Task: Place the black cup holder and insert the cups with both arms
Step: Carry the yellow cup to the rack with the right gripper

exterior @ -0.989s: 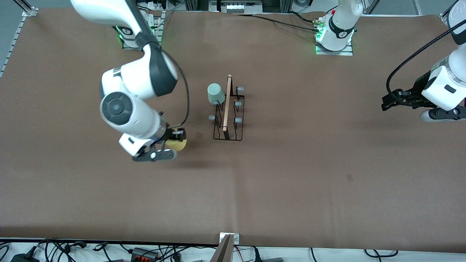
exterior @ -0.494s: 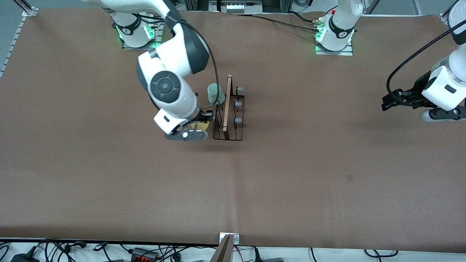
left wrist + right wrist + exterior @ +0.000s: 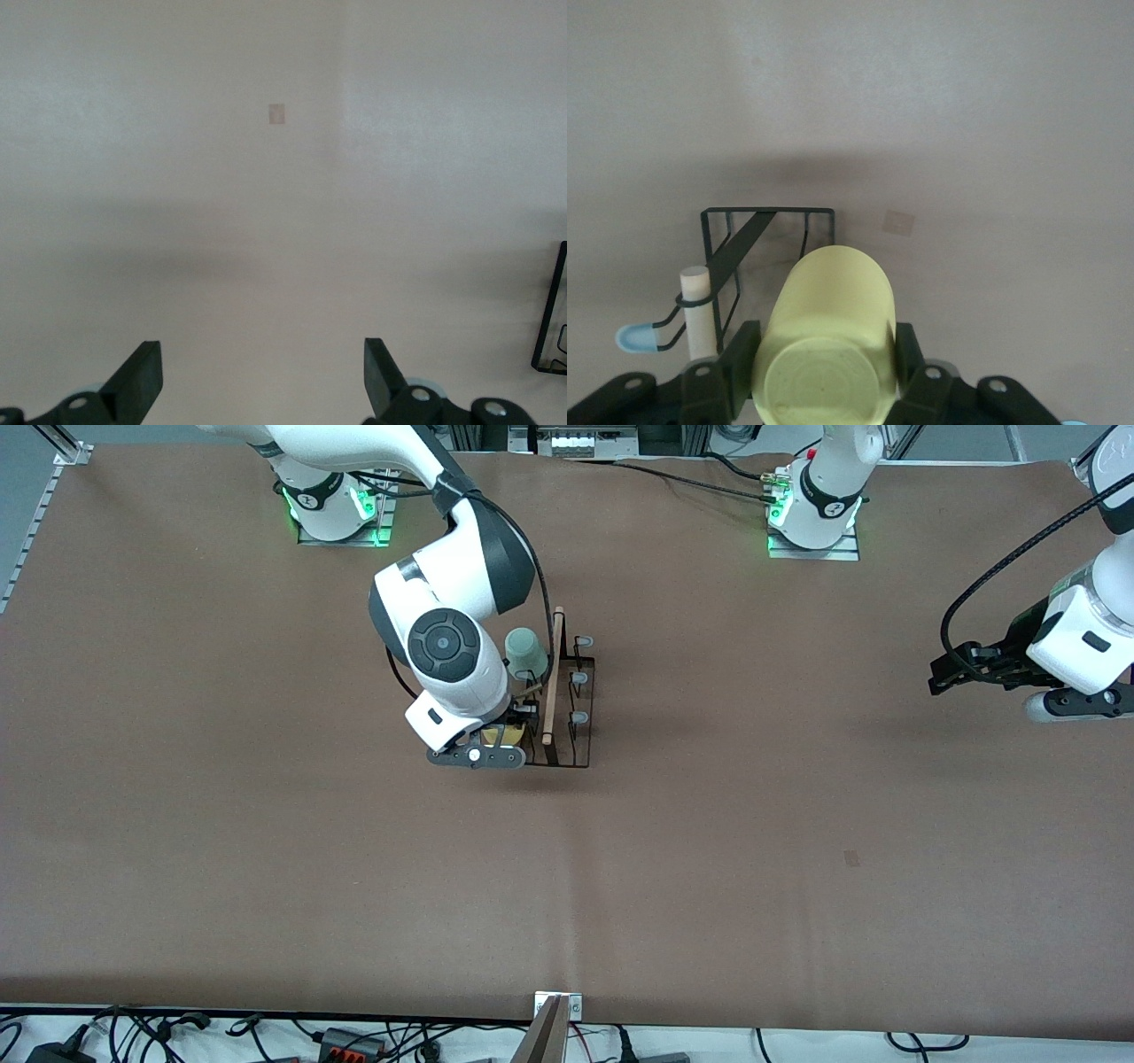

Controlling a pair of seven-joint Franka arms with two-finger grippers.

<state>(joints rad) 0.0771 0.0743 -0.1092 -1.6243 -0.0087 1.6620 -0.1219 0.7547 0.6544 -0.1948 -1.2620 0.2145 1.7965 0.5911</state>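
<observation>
The black cup holder (image 3: 580, 691) stands mid-table with its wooden rod handle (image 3: 553, 677) on top. A grey-green cup (image 3: 525, 653) sits upside down on a prong at the holder's end farther from the front camera. My right gripper (image 3: 499, 735) is shut on the yellow cup (image 3: 490, 736) and holds it over the holder's nearer end, on the right arm's side. In the right wrist view the yellow cup (image 3: 828, 336) lies between the fingers (image 3: 735, 359), above the holder's corner (image 3: 766, 212). My left gripper (image 3: 952, 673) waits open and empty. The light blue cup is out of view.
A small pale patch (image 3: 851, 858) marks the table toward the left arm's end. Cables (image 3: 354, 1036) lie along the table's front edge. A corner of the holder (image 3: 551, 310) shows in the left wrist view.
My right arm has carried the yellow cup from the right arm's side of the table to the holder's nearer end. The left arm has not moved.
</observation>
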